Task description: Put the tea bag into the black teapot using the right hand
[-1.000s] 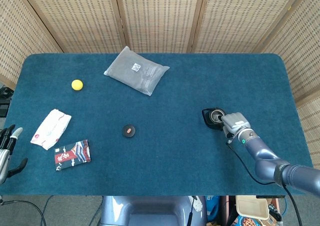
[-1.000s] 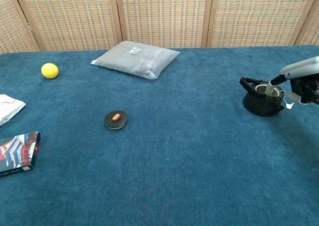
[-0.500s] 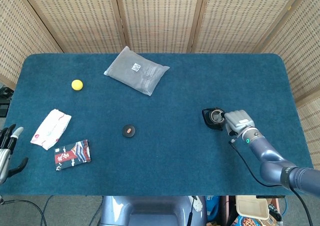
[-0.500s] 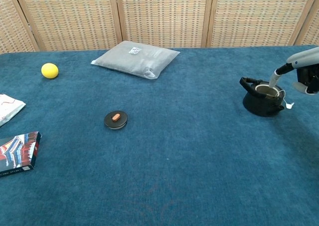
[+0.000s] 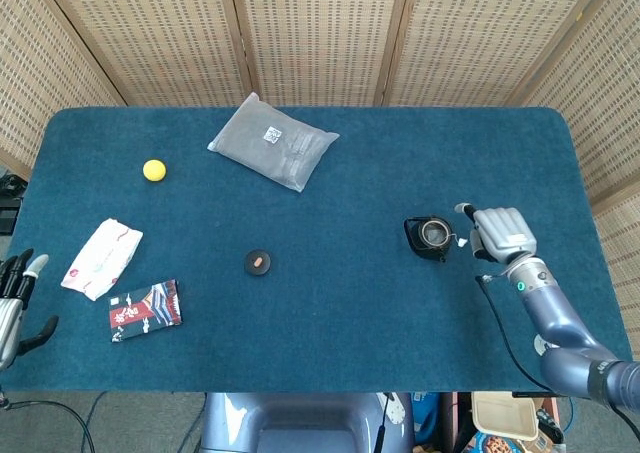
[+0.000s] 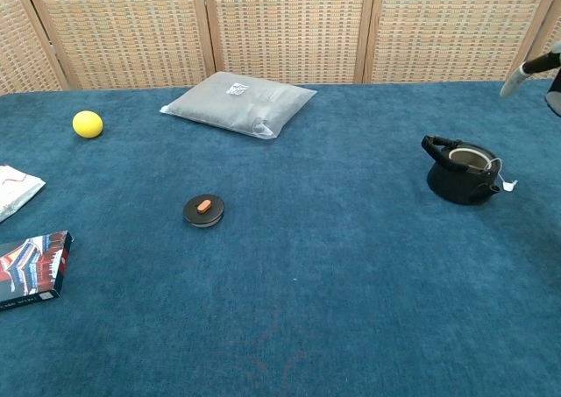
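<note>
Fingers of the right hand (image 5: 500, 232) are seen spread apart with nothing between them, the hand being raised just to the right of the black teapot (image 5: 431, 237) and clear of it; in the chest view only a fingertip and an edge of this hand are caught at the right border. The teapot stands upright with its lid off, its handle turned away from the hand. The tea bag itself cannot be made out inside the opening, but its string is draped over the rim on the side nearest the hand, and its small white tag (image 6: 509, 185) lies on the blue tabletop (image 5: 350, 333) just beside the pot. The teapot lid (image 5: 258, 262), a black disc with an orange knob, is found well apart from the hand, far to its left near the middle of the table. Further left still, a red and blue packet (image 5: 145, 309) and a white wrapper (image 5: 101, 258) are set close together, and a yellow ball (image 5: 153, 169) is placed beyond them. A grey padded bag (image 5: 272, 141) is laid toward the far edge, up and to the left of the right hand. The left hand (image 5: 17, 293) is held at the near left corner, over the tabletop, fingers extended and separated, grasping nothing.
</note>
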{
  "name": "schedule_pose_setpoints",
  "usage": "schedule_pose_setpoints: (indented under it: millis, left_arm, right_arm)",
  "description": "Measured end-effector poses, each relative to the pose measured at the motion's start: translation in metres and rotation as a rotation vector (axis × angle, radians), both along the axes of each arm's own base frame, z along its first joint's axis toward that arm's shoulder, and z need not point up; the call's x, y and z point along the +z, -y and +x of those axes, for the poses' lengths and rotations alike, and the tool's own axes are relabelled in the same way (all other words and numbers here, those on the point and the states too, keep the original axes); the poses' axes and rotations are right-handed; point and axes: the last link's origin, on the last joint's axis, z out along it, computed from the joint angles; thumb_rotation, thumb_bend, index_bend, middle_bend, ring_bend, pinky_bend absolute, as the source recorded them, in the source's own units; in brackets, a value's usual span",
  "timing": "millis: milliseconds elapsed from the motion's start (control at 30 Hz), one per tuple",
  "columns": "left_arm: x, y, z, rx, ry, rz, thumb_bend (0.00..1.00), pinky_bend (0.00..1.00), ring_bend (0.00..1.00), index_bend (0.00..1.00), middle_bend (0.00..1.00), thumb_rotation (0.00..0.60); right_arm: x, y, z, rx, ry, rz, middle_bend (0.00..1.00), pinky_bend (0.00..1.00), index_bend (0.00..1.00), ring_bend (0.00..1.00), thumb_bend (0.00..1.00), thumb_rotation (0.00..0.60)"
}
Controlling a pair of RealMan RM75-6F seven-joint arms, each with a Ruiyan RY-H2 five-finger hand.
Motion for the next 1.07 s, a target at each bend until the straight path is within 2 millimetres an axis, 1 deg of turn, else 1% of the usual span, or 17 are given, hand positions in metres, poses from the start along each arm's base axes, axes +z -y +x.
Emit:
schedule_pose_setpoints:
  millis: [33, 133, 200, 267, 400, 567, 867, 967, 1067]
  left_arm:
    - [0.0, 0.0, 0.0, -0.001, 0.001, 0.002, 0.34, 0.0, 0.0, 0.0, 0.0, 0.6]
    - [0.0, 0.001, 0.002, -0.009, 0.004, 0.01, 0.34, 0.0, 0.0, 0.0, 0.0, 0.6]
    - [0.0, 0.002, 0.003, -0.018, 0.005, 0.015, 0.34, 0.0, 0.0, 0.0, 0.0, 0.6]
    - [-0.001, 0.002, 0.005, -0.03, 0.006, 0.022, 0.34, 0.0, 0.0, 0.0, 0.0, 0.6]
    - [-0.002, 0.006, 0.009, -0.063, 0.013, 0.041, 0.34, 0.0, 0.0, 0.0, 0.0, 0.6]
    - [-0.006, 0.012, 0.011, -0.095, 0.029, 0.053, 0.34, 0.0, 0.0, 0.0, 0.0, 0.6]
    - [-0.011, 0.025, 0.011, -0.093, 0.034, 0.02, 0.34, 0.0, 0.0, 0.0, 0.0, 0.6]
    - [-0.013, 0.029, 0.012, -0.087, 0.029, 0.006, 0.34, 0.0, 0.0, 0.0, 0.0, 0.6]
    - [-0.013, 0.032, 0.013, -0.085, 0.031, 0.003, 0.34, 0.0, 0.0, 0.0, 0.0, 0.6]
  right_arm:
    - [0.003, -0.003, -0.001, 0.008, 0.009, -0.027, 0.68, 0.89, 0.22, 0.73, 0.87, 0.6]
    - [0.01, -0.014, -0.006, 0.036, 0.043, -0.118, 0.59, 0.8, 0.22, 0.62, 0.84, 0.6]
    - [0.014, -0.024, -0.009, 0.056, 0.066, -0.176, 0.53, 0.74, 0.22, 0.54, 0.82, 0.6]
    - [0.016, -0.036, -0.012, 0.076, 0.086, -0.225, 0.49, 0.69, 0.22, 0.49, 0.81, 0.6]
    - [0.018, -0.059, -0.015, 0.117, 0.112, -0.299, 0.39, 0.56, 0.22, 0.35, 0.8, 0.6]
    - [0.013, -0.09, -0.023, 0.142, 0.122, -0.345, 0.28, 0.43, 0.21, 0.22, 0.77, 0.6]
    - [0.008, -0.134, -0.037, 0.142, 0.089, -0.384, 0.17, 0.33, 0.13, 0.1, 0.74, 0.6]
    - [0.005, -0.147, -0.04, 0.13, 0.08, -0.375, 0.16, 0.32, 0.12, 0.09, 0.74, 0.6]
    - [0.004, -0.155, -0.043, 0.118, 0.07, -0.374, 0.16, 0.32, 0.12, 0.09, 0.73, 0.6]
